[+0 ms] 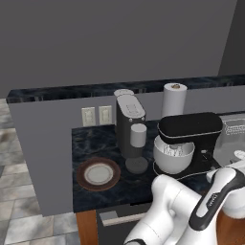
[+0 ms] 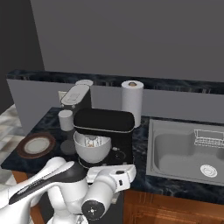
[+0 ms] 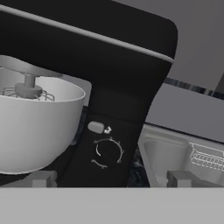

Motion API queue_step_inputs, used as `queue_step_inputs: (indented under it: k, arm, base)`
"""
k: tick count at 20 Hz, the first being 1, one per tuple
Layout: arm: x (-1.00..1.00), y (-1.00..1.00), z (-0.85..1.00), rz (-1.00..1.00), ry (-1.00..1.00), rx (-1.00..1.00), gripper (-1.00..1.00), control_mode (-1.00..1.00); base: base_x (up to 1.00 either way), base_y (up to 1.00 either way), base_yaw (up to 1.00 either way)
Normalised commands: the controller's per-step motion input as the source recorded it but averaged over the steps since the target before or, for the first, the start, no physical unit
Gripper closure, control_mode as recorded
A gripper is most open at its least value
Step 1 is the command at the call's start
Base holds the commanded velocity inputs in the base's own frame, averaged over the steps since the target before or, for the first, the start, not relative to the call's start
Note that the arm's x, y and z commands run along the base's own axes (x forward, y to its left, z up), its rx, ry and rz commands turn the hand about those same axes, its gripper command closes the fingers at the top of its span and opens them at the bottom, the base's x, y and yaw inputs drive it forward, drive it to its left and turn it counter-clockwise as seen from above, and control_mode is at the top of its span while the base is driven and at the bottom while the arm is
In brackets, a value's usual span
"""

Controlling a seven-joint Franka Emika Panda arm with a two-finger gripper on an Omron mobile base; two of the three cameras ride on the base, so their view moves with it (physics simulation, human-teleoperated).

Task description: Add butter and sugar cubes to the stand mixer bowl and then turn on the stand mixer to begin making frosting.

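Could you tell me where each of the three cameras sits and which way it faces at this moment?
Left base view: behind the arm on its left, looking forward and down at the counter with the stand mixer, stand mixer bowl and plate; the white arm rises lower right.
Right base view: behind on the right, same counter plus the sink; arm lower left.
Hand view: on the hand, level and close to the mixer's side dial; open fingers at the bottom.
Shared: mixer and bowl appear in all three.

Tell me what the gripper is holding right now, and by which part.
Nothing is held. The gripper is open, its fingertips wide apart and bare, facing the stand mixer near its dial.
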Motion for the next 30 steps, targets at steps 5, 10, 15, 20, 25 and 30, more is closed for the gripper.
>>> queue_step_inputs:
  k: [5, 10, 15, 20, 25, 30]
  arm:
    - [0.05, 0.0, 0.0, 0.0, 0.0, 0.02, -1.0, -1.0]
    - [0.17, 0.0, 0.0, -0.01, 0.0, 0.0, -1.0, -1.0]
    - [0.21, 0.0, -0.01, -0.02, 0.0, 0.0, -1.0, -1.0]
    - [0.22, 0.0, -0.16, -0.01, 0.0, 0.0, -1.0, -1.0]
    - [0.11, 0.12, -0.39, 0.0, 0.0, 0.0, -1.0, -1.0]
    - [0.17, 0.11, -0.21, 0.0, 0.0, 0.0, -1.0, -1.0]
  base:
    - [0.0, 0.0, 0.0]
    - [0.0, 0.0, 0.0]
    - [0.0, 0.0, 0.0]
    - [0.0, 0.0, 0.0]
    - [0.0, 0.0, 0.0]
    - [0.0, 0.0, 0.0]
